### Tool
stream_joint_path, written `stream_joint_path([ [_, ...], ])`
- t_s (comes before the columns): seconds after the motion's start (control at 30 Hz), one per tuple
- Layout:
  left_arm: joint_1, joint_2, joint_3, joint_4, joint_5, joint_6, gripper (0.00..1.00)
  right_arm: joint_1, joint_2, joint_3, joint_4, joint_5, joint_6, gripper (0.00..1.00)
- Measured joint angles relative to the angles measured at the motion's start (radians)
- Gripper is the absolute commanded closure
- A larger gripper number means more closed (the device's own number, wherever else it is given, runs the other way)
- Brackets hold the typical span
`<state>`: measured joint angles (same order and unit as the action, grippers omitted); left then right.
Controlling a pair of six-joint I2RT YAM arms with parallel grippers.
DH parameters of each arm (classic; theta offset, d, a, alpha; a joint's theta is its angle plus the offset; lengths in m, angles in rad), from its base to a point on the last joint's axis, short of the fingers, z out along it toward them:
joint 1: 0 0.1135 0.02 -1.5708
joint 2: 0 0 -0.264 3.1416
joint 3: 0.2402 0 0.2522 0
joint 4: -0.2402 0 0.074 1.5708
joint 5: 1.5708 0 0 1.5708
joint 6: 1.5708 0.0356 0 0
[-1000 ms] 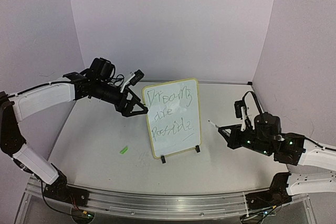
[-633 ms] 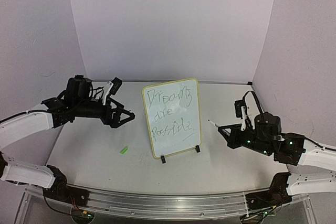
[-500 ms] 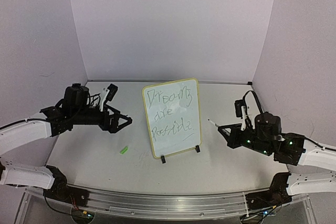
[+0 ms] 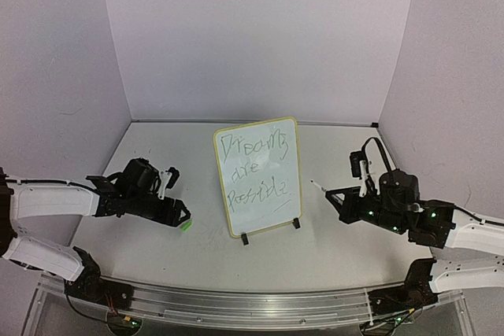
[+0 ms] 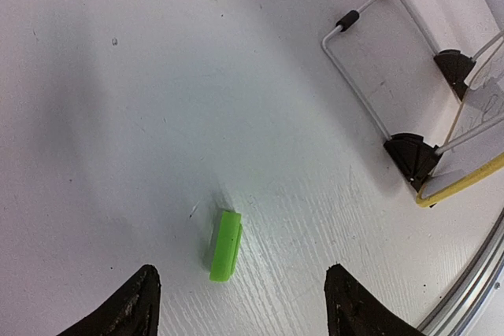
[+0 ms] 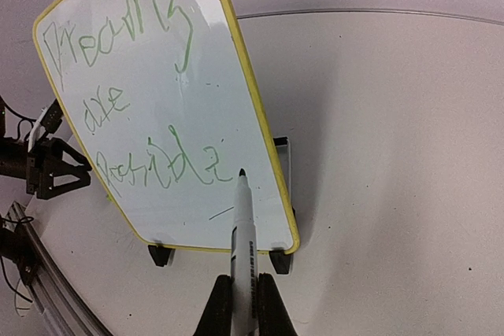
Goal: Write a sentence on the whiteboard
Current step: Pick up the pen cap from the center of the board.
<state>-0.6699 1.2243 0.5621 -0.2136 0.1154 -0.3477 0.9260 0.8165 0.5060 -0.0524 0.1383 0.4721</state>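
Observation:
The whiteboard [image 4: 257,194] [image 6: 165,60] stands upright at the table's middle on black clip feet, yellow-framed. The sentence [image 4: 256,169] [image 6: 126,100] runs in three scrawly green lines. My right gripper [image 4: 335,197] [image 6: 244,281] is shut on a white marker [image 6: 242,234], uncapped, its tip just off the board's lower right corner. My left gripper [image 4: 183,216] [image 5: 242,293] is low over the table left of the board, open. A small green cap [image 5: 225,245] [image 4: 187,225] lies between its fingers, untouched.
In the left wrist view the board's wire back stand [image 5: 362,68] and clip feet [image 5: 412,155] show at the right. An aluminium rail [image 4: 236,297] runs along the near edge. Purple walls close the back and both sides.
My left arm has drawn away from the board's left edge, swung down to the left and come low over the green cap, its jaws narrowing somewhat. The right arm and marker have barely moved.

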Motion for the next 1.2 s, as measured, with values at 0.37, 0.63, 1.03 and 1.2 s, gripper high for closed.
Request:
stream_joint_path([
  [0.37,-0.023,0.157,0.047,-0.017,-0.011,-0.002,0.37,0.000,0.000,-0.020,0.007,0.003,0.001,1.00],
  [0.63,-0.035,0.210,0.066,-0.022,-0.006,0.008,0.46,0.000,-0.004,-0.037,0.009,0.005,0.001,1.00],
  [1.03,-0.054,0.264,0.088,-0.039,-0.014,0.026,0.63,0.000,-0.034,-0.059,0.011,0.008,0.005,1.00],
  [1.2,-0.066,0.288,0.111,-0.067,-0.036,0.037,0.67,0.000,-0.035,-0.064,0.011,0.011,0.007,1.00],
])
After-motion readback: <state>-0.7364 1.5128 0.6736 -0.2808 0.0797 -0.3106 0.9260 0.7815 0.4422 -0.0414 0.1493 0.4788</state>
